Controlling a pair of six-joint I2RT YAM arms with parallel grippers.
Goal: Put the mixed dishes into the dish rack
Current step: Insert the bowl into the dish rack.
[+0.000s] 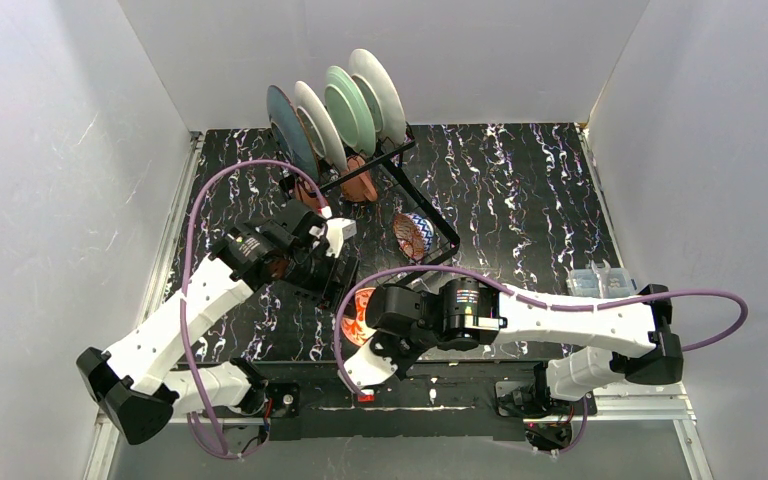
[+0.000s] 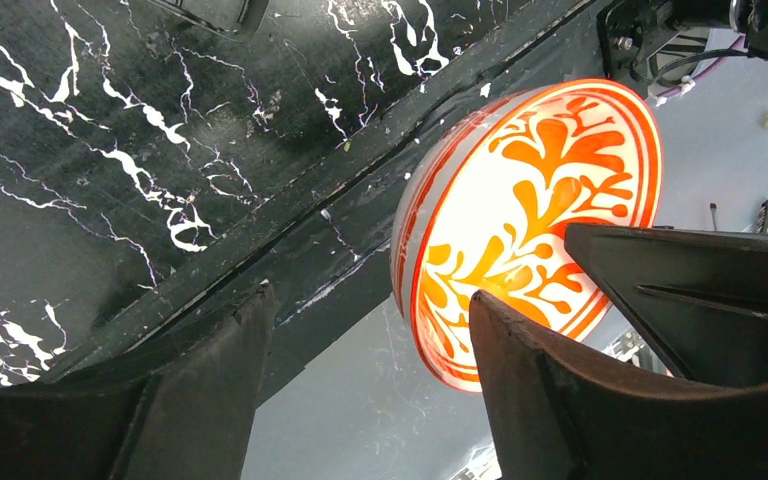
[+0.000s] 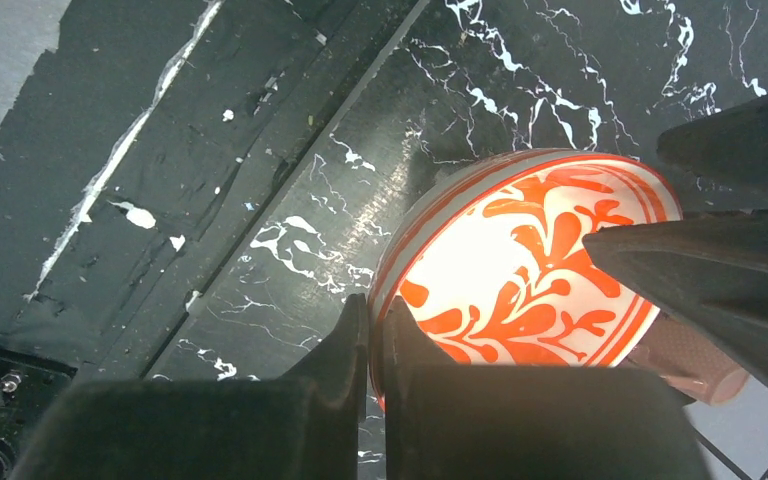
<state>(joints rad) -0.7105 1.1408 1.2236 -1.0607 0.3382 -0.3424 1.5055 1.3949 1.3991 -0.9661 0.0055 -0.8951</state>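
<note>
Red-patterned bowl (image 3: 520,250): the right wrist view showed my right gripper (image 3: 372,320) pinching its rim, hidden from overhead; my left gripper (image 2: 370,300) hung with jaws apart.

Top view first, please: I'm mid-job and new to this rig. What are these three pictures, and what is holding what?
The top view looks down from above and behind two white robot arms bolted at the table's near edge. The other two pictures come from a camera on each wrist, so the dark shapes low in them are that arm's own fingers. At the back stands the dish rack with four plates upright and a blue-and-red bowl inside its frame. The right gripper is pinched shut on the rim of the red-patterned bowl, holding it tilted. The left gripper is open beside that bowl, holding nothing.
</note>
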